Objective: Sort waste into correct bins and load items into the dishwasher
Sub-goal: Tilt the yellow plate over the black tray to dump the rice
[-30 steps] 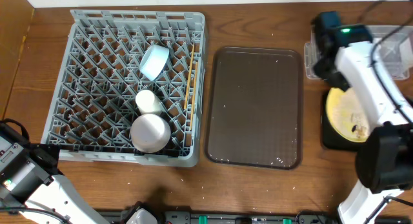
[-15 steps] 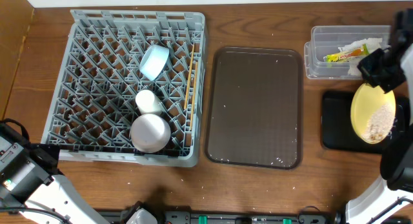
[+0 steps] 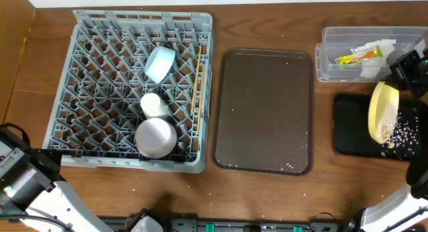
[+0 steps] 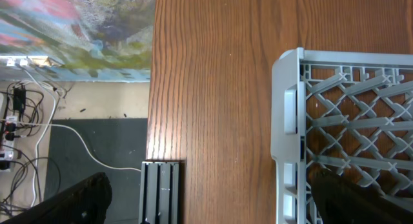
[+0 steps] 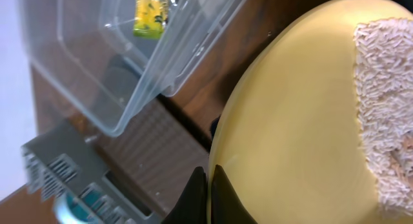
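My right gripper [image 5: 208,185] is shut on the rim of the yellow plate [image 3: 379,111], held tilted on edge above the black bin [image 3: 348,132]. Pale rice crumbs [image 5: 381,108] cling to the plate, and some lie scattered in the bin [image 3: 401,133]. The clear tub [image 3: 328,55] holds the white napkin [image 3: 371,53] and the yellow-green wrapper [image 3: 352,57]. The grey dish rack [image 3: 87,31] holds the light-blue saucer [image 3: 160,63], cream cup [image 3: 154,105], pale bowl [image 3: 156,137] and chopsticks [image 3: 196,81]. My left gripper [image 4: 206,204] is open beside the rack's corner [image 4: 290,88].
A dark-brown serving tray [image 3: 264,111] lies between the rack and the bins. The table's left edge [image 4: 152,88] drops to a floor with cables. A grey rail [image 4: 161,192] sits at that edge.
The right arm swung off toward the right edge. It lifted the yellow plate from the black bin and tipped it on edge. Rice crumbs have fallen into the bin.
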Controlling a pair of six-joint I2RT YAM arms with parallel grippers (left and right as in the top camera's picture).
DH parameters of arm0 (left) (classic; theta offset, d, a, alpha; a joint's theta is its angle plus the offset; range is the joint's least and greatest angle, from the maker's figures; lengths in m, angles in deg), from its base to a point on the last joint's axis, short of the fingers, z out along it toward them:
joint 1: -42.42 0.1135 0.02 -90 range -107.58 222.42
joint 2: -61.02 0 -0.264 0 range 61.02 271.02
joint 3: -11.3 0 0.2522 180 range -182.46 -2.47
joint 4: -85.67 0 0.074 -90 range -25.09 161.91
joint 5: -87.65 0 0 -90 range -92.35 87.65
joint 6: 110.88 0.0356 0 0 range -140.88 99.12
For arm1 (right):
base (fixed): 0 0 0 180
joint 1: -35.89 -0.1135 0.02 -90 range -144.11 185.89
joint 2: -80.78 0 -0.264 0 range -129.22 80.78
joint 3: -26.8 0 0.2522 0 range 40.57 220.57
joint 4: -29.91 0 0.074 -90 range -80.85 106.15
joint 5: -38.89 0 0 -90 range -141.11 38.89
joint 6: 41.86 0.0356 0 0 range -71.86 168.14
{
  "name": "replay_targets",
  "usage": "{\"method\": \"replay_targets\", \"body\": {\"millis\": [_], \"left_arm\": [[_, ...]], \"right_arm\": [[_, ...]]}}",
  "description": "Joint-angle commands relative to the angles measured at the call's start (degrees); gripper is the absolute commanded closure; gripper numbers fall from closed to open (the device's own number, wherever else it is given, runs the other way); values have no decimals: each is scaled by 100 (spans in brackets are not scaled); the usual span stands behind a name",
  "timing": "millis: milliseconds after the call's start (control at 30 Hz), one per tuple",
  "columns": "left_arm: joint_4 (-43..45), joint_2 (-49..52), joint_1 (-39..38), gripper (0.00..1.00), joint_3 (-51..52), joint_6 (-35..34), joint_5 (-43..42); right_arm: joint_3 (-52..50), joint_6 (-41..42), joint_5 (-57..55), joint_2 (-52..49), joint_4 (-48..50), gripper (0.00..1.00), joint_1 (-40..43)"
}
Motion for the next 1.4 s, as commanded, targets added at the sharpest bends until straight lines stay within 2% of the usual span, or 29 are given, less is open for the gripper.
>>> {"method": "replay_targets", "body": {"millis": [0,400,1033,1367], "left_arm": [[-22,-15,24,0,-96,-52,76],[-22,-15,24,0,-96,-55,76],[-22,-15,24,0,-96,-55,76],[-22,-15,24,0,-96,-52,76]], "right_arm": [[116,-278,487,319,-68,99,208],[105,-929,1143,560,-511,99,623],[101,-1207,1375,549,-468,99,704],[92,-1746,2188,522,-570,99,872]]}}
